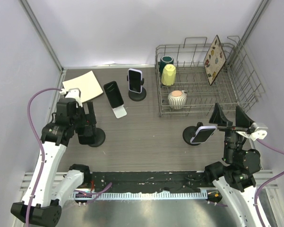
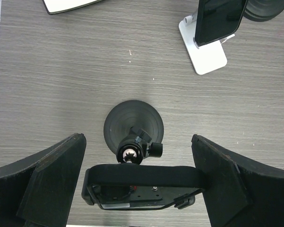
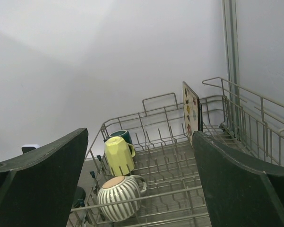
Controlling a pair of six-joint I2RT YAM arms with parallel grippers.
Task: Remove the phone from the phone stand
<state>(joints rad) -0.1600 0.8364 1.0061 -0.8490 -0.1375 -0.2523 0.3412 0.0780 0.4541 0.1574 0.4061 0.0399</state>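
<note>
Three phones sit on stands. A pale-cased phone [image 1: 135, 80] stands on a black stand at the back. A black phone [image 1: 113, 94] leans on a white stand [image 1: 119, 111]; both show in the left wrist view [image 2: 219, 19]. A lilac-cased phone [image 1: 203, 134] lies tilted on a black stand [image 1: 191, 136] at the right. My left gripper [image 1: 85, 120] is open, its fingers [image 2: 52, 179] either side of a fourth black stand's clamp holder [image 2: 142, 187] above its round base [image 2: 133, 125]; I cannot tell if that holder carries a phone. My right gripper [image 1: 229, 116] is open and empty, raised beside the lilac phone.
A wire dish rack [image 1: 236, 90] at the back right holds a yellow cup [image 1: 168, 74], a dark green cup [image 1: 166, 60], a striped cup [image 1: 177, 99] and a patterned plate [image 1: 214, 59]. A beige pad [image 1: 85, 85] lies at the back left. Walls close both sides.
</note>
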